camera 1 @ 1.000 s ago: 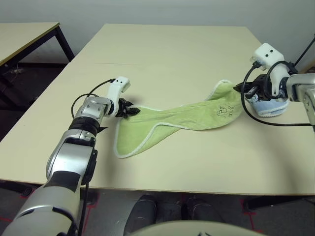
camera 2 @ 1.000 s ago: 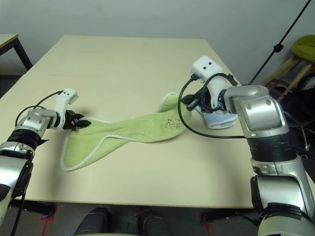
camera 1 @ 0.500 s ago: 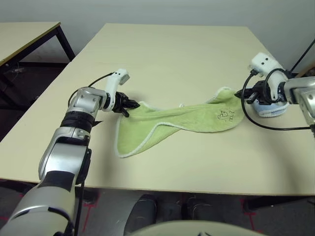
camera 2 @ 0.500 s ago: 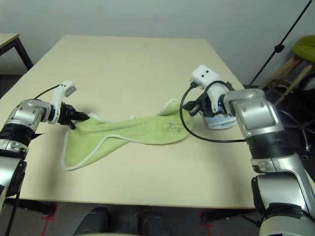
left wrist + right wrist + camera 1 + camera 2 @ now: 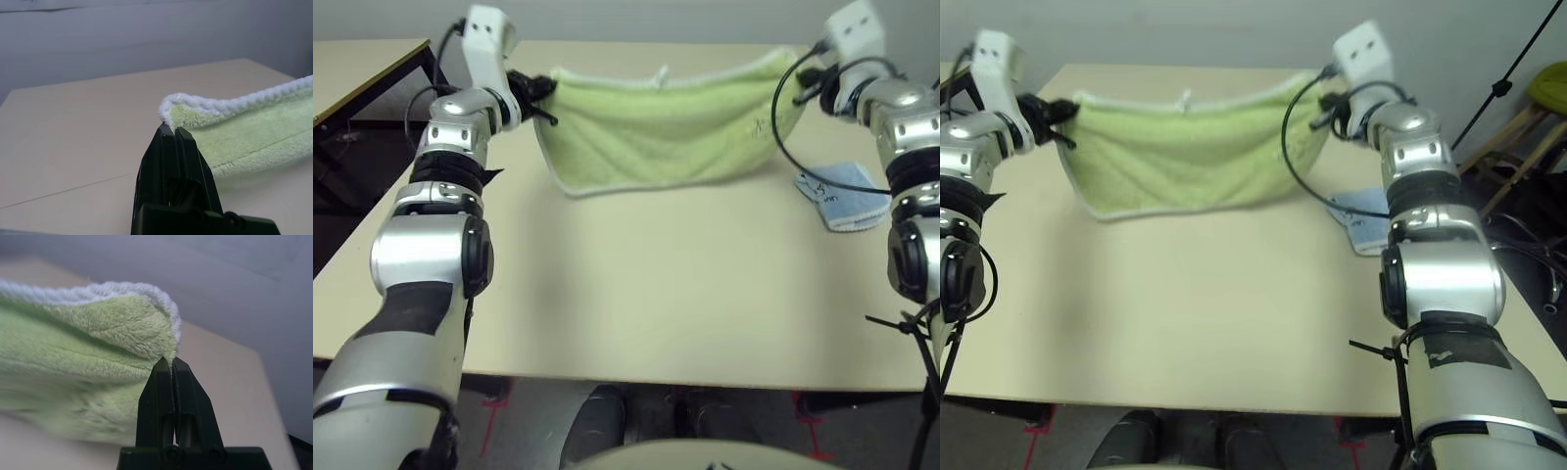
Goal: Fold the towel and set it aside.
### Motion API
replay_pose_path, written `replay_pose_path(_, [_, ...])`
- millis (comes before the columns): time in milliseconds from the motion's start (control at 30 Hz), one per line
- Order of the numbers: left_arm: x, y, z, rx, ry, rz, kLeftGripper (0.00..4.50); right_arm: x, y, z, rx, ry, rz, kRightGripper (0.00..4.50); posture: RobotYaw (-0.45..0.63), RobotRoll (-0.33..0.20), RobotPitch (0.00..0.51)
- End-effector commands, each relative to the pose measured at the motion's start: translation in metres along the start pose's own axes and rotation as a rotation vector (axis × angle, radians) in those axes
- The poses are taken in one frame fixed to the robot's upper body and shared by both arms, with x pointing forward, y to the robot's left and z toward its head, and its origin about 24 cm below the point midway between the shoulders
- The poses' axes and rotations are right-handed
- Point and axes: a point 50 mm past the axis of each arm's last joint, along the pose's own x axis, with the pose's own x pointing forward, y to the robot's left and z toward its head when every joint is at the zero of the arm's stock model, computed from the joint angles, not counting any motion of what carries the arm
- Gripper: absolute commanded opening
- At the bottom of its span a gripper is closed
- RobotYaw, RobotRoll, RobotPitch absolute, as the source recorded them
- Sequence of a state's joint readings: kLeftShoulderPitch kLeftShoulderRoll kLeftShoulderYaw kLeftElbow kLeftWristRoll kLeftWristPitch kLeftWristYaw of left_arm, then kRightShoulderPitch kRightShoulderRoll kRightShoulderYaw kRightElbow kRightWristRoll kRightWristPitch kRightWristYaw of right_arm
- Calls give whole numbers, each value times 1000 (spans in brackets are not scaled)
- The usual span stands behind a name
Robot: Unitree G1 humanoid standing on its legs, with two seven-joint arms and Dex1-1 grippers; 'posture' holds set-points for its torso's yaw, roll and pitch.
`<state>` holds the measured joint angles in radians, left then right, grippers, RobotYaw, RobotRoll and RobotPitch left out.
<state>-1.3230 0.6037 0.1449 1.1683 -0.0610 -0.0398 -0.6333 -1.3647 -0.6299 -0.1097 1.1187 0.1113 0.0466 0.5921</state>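
Left pincer (image 5: 170, 131), right pincer (image 5: 168, 361) clamped on towel (image 5: 666, 122) corners; embroidered mark unreadable.

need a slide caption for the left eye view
Both claws, left and right, hold the lime-green terry towel stretched above the beige table.

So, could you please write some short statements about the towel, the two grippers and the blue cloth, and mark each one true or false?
1. The left gripper is shut on a corner of the towel. True.
2. The right gripper is open and holds nothing. False: it is shut on the towel's other corner.
3. The towel lies flat on the table. False: it hangs spread between the two grippers.
4. The light blue cloth lies on the table near the right arm. True.
5. The blue cloth is folded inside the towel. False: it lies apart from it.
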Motion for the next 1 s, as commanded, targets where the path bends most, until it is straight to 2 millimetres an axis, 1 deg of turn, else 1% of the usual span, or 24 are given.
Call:
replay_pose_path(33, [-16,-1,-36,-45,77,-58,51,-21,-2,-42,111,92,117,0,73,0,68])
replay_pose_path(67, [-21,-4,-47,-64,102,-80,51,-28,0,-53,125,116,151,0,73,0,69])
replay_pose_path(100, [-27,-8,-61,-101,127,-103,51,-37,3,-69,134,158,183,0,73,0,71])
replay_pose_path(133, [-35,-15,-78,-145,174,-133,51,-49,6,-88,144,216,209,0,73,0,71])
replay_pose_path(200, [-56,-32,-112,-217,281,-192,51,-78,18,-125,198,346,282,0,72,0,77])
replay_pose_path(300, [-78,-47,-132,-269,365,-240,51,-108,30,-151,255,475,345,0,70,0,80])
replay_pose_path(367, [-93,-53,-140,-284,426,-265,51,-127,34,-161,270,554,377,0,72,0,82])
replay_pose_path(467, [-111,-54,-145,-284,508,-302,51,-147,33,-163,259,644,423,0,72,0,82])
replay_pose_path(567, [-129,-52,-141,-311,567,-374,51,-167,27,-162,191,738,461,0,75,0,80])
replay_pose_path(667, [-150,-55,-139,-320,674,-489,51,-184,23,-156,166,812,530,0,75,0,80])
replay_pose_path(800, [-171,-57,-133,-349,808,-597,51,-198,18,-146,180,883,592,0,71,0,80])
replay_pose_path(900, [-174,-57,-128,-359,852,-620,51,-199,15,-146,156,914,599,0,72,0,79])
replay_pose_path(967, [-164,-55,-130,-318,818,-575,51,-191,11,-148,118,884,553,0,70,0,80])
replay_pose_path(1000, [-156,-53,-132,-296,786,-526,51,-186,11,-149,104,865,539,0,70,0,80])
